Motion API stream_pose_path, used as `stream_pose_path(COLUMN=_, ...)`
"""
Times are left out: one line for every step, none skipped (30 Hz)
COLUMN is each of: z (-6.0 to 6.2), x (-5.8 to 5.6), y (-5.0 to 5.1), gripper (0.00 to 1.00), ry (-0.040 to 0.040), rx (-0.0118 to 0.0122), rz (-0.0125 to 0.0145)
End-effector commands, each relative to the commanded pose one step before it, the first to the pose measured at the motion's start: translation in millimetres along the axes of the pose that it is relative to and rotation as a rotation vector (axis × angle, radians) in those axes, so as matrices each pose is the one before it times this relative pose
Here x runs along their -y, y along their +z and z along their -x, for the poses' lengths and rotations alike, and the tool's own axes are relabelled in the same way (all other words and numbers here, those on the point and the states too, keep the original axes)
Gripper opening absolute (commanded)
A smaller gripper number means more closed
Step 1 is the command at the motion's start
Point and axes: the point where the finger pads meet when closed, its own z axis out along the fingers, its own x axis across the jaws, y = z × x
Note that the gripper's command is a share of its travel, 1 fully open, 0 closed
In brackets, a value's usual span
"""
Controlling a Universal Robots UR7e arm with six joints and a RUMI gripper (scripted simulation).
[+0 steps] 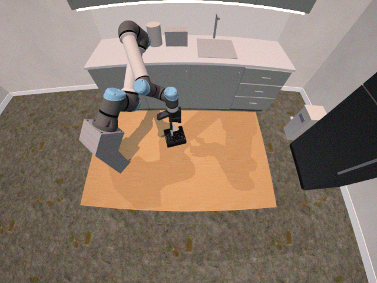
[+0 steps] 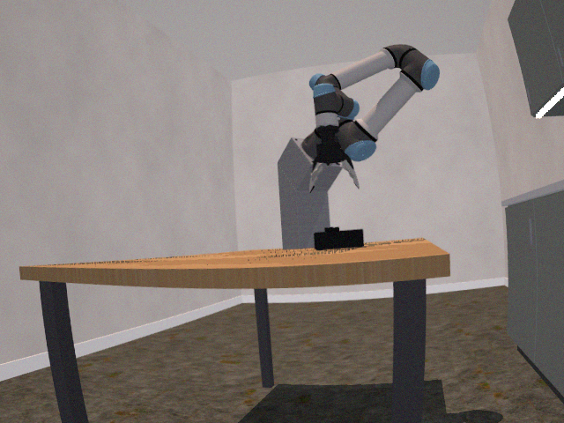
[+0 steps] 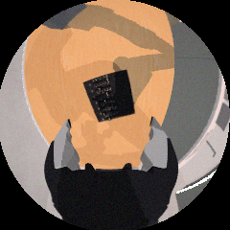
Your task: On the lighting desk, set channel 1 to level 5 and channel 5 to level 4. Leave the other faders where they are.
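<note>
The lighting desk [image 1: 175,139] [image 2: 338,239] [image 3: 110,96] is a small black box on the wooden table [image 1: 212,183] [image 2: 227,268] [image 3: 53,62]. Its fader rows show faintly on its left part in the wrist view, too small to read their levels. My gripper [image 2: 333,181] [image 3: 109,118] [image 1: 174,129] is open and empty. It hangs well above the desk, fingers pointing down. In the wrist view the desk lies just ahead of the fingertips, turned at a slant.
The arm's grey pedestal [image 1: 102,142] [image 2: 300,200] stands at the table's left edge. A kitchen counter [image 1: 188,55] with a sink runs behind the table. A black cabinet [image 1: 334,146] stands at the right.
</note>
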Motion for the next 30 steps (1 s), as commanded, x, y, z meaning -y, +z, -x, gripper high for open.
stream_pose_path(z=2.18, x=11.74, y=20.24, gripper=1.0, ry=-0.05752, rx=0.00363, rz=-0.00004)
stream_pose_path(z=-0.25, x=3.79, y=5.08, gripper=1.0, ry=-0.01591, rx=0.00026, rz=-0.0003)
stream_pose_path(z=0.0, x=0.0, y=0.0, gripper=1.0, ry=0.0, rx=0.0, rz=0.0)
stream_pose_path(z=0.0, x=0.0, y=0.0, gripper=1.0, ry=0.0, rx=0.0, rz=0.0)
stream_pose_path(z=-0.55, x=4.04, y=5.13, gripper=1.0, ry=-0.01648, rx=0.00017, rz=-0.00019)
stream_pose_path(z=-0.86, x=4.21, y=5.06, gripper=1.0, ry=-0.01676, rx=0.00006, rz=-0.00007)
stream_pose_path(z=-1.16, x=4.3, y=4.89, gripper=1.0, ry=-0.01674, rx=-0.00004, rz=0.00006)
stream_pose_path(z=-1.44, x=4.3, y=4.62, gripper=1.0, ry=-0.01642, rx=-0.00015, rz=0.00019)
stream_pose_path(z=-1.66, x=4.2, y=4.29, gripper=1.0, ry=-0.01582, rx=-0.00024, rz=0.0003)
stream_pose_path(z=-1.82, x=4.01, y=3.89, gripper=1.0, ry=-0.01495, rx=-0.00032, rz=0.0004)
stream_pose_path(z=-1.9, x=3.74, y=3.46, gripper=1.0, ry=-0.01383, rx=-0.00037, rz=0.00046)
stream_pose_path(z=-1.89, x=3.4, y=3.0, gripper=1.0, ry=-0.01249, rx=-0.0004, rz=0.0005)
stream_pose_path(z=-1.8, x=3.0, y=2.54, gripper=1.0, ry=-0.01099, rx=-0.0004, rz=0.0005)
stream_pose_path(z=-1.64, x=2.55, y=2.09, gripper=1.0, ry=-0.00936, rx=-0.00037, rz=0.00048)
stream_pose_path(z=-1.41, x=2.09, y=1.66, gripper=1.0, ry=-0.00767, rx=-0.00033, rz=0.00042)
stream_pose_path(z=-1.14, x=1.62, y=1.26, gripper=1.0, ry=-0.00596, rx=-0.00027, rz=0.00035)
stream_pose_path(z=-0.85, x=1.18, y=0.89, gripper=1.0, ry=-0.00433, rx=-0.00021, rz=0.00026)
stream_pose_path(z=-0.57, x=0.77, y=0.58, gripper=1.0, ry=-0.00283, rx=-0.00014, rz=0.00018)
stream_pose_path(z=-0.32, x=0.42, y=0.32, gripper=1.0, ry=-0.00156, rx=-0.00008, rz=0.0001)
stream_pose_path(z=0.0, x=0.0, y=0.0, gripper=1.0, ry=0.0, rx=0.0, rz=0.0)
stream_pose_path(z=0.0, x=0.0, y=0.0, gripper=1.0, ry=0.0, rx=0.0, rz=0.0)
stream_pose_path(z=-0.13, x=0.17, y=0.12, gripper=1.0, ry=-0.00062, rx=-0.00003, rz=0.00004)
stream_pose_path(z=-0.02, x=0.03, y=0.02, gripper=1.0, ry=-0.00009, rx=0.0, rz=0.00001)
stream_pose_path(z=0.0, x=0.0, y=0.0, gripper=0.0, ry=0.0, rx=0.0, rz=0.0)
stream_pose_path(z=0.0, x=0.0, y=0.0, gripper=0.0, ry=0.0, rx=0.0, rz=0.0)
stream_pose_path(z=0.0, x=0.0, y=0.0, gripper=0.0, ry=0.0, rx=0.0, rz=0.0)
stream_pose_path(z=0.0, x=0.0, y=0.0, gripper=0.0, ry=0.0, rx=0.0, rz=0.0)
stream_pose_path(z=0.0, x=0.0, y=0.0, gripper=0.0, ry=0.0, rx=0.0, rz=0.0)
stream_pose_path(z=0.0, x=0.0, y=0.0, gripper=0.0, ry=0.0, rx=0.0, rz=0.0)
stream_pose_path(z=0.0, x=0.0, y=0.0, gripper=0.0, ry=0.0, rx=0.0, rz=0.0)
